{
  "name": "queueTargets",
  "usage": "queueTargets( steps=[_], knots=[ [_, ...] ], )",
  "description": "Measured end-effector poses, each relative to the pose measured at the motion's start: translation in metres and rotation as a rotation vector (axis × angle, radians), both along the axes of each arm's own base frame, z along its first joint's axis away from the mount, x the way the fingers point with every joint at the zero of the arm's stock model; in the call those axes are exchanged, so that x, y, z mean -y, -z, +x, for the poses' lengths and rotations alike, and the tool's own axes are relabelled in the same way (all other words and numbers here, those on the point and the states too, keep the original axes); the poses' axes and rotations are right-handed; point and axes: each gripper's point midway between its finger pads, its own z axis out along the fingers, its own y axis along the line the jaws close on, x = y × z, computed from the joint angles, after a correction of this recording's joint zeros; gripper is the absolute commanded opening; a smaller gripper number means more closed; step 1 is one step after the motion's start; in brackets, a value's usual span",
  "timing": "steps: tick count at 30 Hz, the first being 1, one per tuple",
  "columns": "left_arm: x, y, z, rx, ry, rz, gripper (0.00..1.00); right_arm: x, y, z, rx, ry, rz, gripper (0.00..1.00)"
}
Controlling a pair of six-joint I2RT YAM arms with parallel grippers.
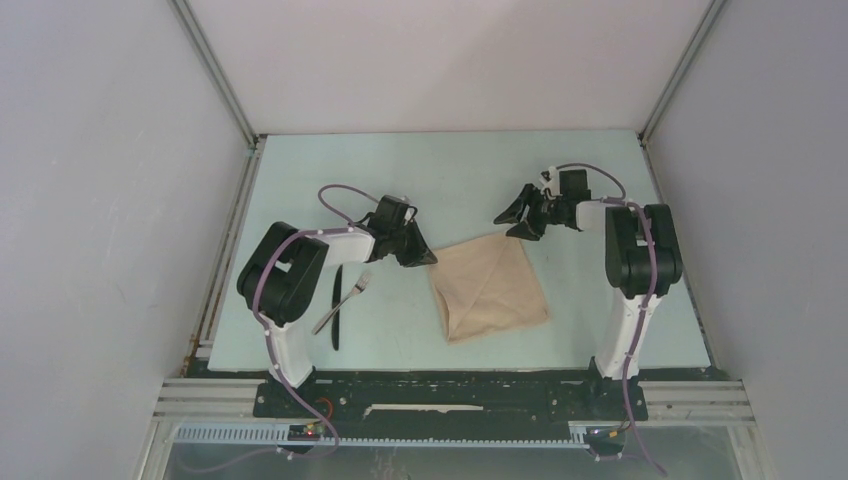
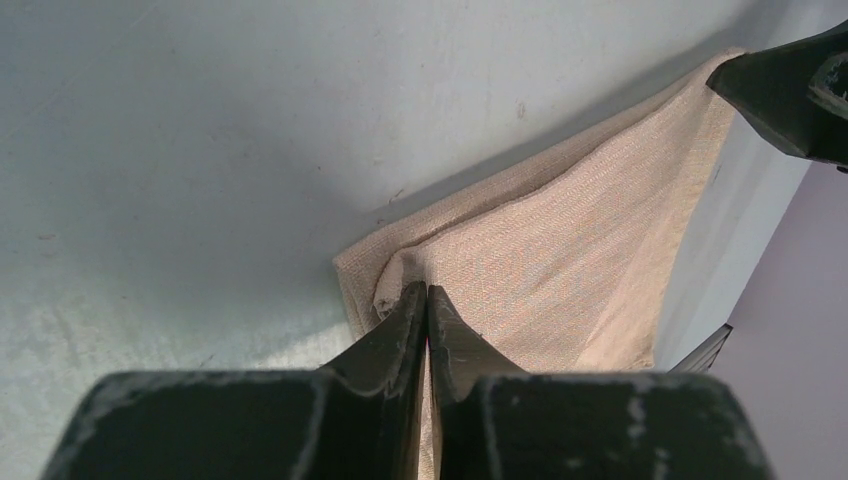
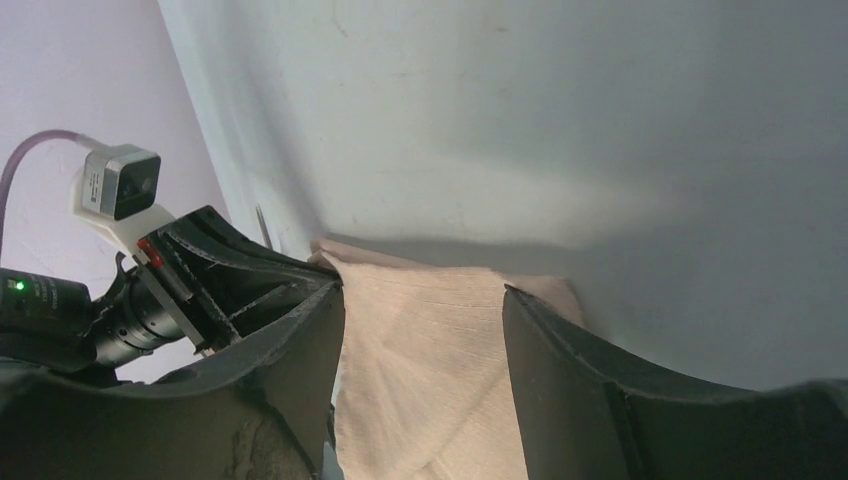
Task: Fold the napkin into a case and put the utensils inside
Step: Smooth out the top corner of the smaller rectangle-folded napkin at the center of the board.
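The napkin lies flat on the table between the two arms; it looks folded over, with a crease running across it. The left gripper is pinched tight on the napkin's left corner; the cloth bunches up a little at its tips. The right gripper is open, with one finger on each side of the far corner; it is not squeezing anything yet. The black knife and the silver fork lie crossed beside the left arm, well apart from the cloth.

Some things could go wrong from here. The corner seems to have more than one layer; the left gripper may have only the top one, and then the fold could fall open when it lifts. The right gripper might close too high and catch nothing; then one arm would pull alone, and the cloth would drag and twist. If both arms pull too hard, a corner could slip out. If the left arm swings wide, it could bump the knife and fork.
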Motion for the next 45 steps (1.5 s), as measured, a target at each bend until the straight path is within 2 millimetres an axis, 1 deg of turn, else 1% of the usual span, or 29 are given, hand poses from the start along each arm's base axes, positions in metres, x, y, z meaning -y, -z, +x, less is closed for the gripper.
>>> queueTargets(
  steps=[3,9,11,12,13,14,15,16,18,19,20,21,22,23,24,25,26,27,28,30,34,37,40,43,45],
  knots=[
    [0.000,0.000,0.000,0.000,-0.001,0.000,0.10,0.012,0.004,0.004,-0.013,0.028,0.003,0.67],
    [0.000,0.000,0.001,-0.004,0.001,-0.005,0.09,0.026,0.004,0.005,-0.030,0.060,-0.012,0.67],
    [0.001,0.000,0.002,-0.007,0.004,-0.008,0.08,0.033,-0.003,0.000,-0.038,0.074,-0.047,0.68],
    [0.001,0.001,0.002,-0.010,0.005,-0.010,0.08,0.033,-0.010,-0.004,-0.034,0.071,-0.064,0.69],
    [0.002,0.001,0.002,-0.011,0.007,-0.012,0.07,0.034,-0.024,-0.008,-0.011,0.077,-0.097,0.70],
    [0.002,0.001,0.002,-0.014,0.009,-0.016,0.06,0.032,-0.033,-0.012,0.007,0.076,-0.108,0.71],
    [0.003,0.001,0.003,-0.016,0.011,-0.019,0.05,0.027,-0.057,-0.022,0.069,0.075,-0.123,0.71],
    [0.004,0.001,0.004,-0.017,0.013,-0.022,0.05,0.012,-0.068,-0.032,0.093,0.043,-0.119,0.71],
    [0.005,0.001,0.004,-0.019,0.017,-0.027,0.04,-0.027,-0.101,-0.061,0.191,-0.029,-0.056,0.71],
    [0.006,0.001,0.004,-0.021,0.018,-0.029,0.03,-0.047,-0.110,-0.076,0.226,-0.073,-0.010,0.72],
    [0.006,0.001,0.004,-0.022,0.020,-0.032,0.03,-0.067,-0.114,-0.090,0.243,-0.119,0.038,0.72],
    [0.006,0.001,0.005,-0.022,0.020,-0.035,0.02,-0.082,-0.112,-0.102,0.243,-0.159,0.078,0.72],
    [0.006,0.000,0.004,-0.023,0.021,-0.036,0.01,-0.098,-0.103,-0.115,0.220,-0.197,0.117,0.71],
    [0.006,0.000,0.005,-0.022,0.021,-0.036,0.00,-0.108,-0.088,-0.127,0.174,-0.222,0.145,0.71],
    [0.006,0.001,0.004,-0.023,0.021,-0.036,0.00,-0.114,-0.071,-0.137,0.112,-0.230,0.161,0.72],
    [0.006,0.000,0.005,-0.022,0.021,-0.036,0.00,-0.117,-0.052,-0.145,0.048,-0.230,0.167,0.72],
    [0.006,0.000,0.005,-0.023,0.019,-0.037,0.00,-0.117,-0.039,-0.151,0.001,-0.224,0.167,0.72],
    [0.006,0.000,0.005,-0.024,0.018,-0.037,0.00,-0.116,-0.027,-0.158,-0.043,-0.216,0.168,0.71],
    [0.006,0.000,0.004,-0.026,0.017,-0.038,0.00,-0.115,-0.020,-0.163,-0.073,-0.209,0.171,0.71],
    [0.006,0.000,0.005,-0.025,0.016,-0.038,0.00,-0.115,-0.016,-0.169,-0.093,-0.202,0.181,0.71],
    [0.005,0.001,0.005,-0.025,0.013,-0.037,0.00,-0.123,-0.026,-0.166,-0.041,-0.212,0.221,0.71],
    [0.005,0.001,0.005,-0.026,0.013,-0.037,0.00,-0.130,-0.029,-0.170,-0.021,-0.232,0.246,0.71],
    [0.005,0.001,0.005,-0.026,0.012,-0.037,0.00,-0.141,-0.021,-0.177,-0.040,-0.255,0.265,0.71],
    [0.005,0.001,0.006,-0.027,0.008,-0.036,0.00,-0.148,-0.012,-0.186,-0.071,-0.270,0.275,0.70],
    [0.005,0.001,0.006,-0.030,0.003,-0.037,0.00,-0.151,-0.009,-0.191,-0.084,-0.276,0.282,0.70]
  ],
)
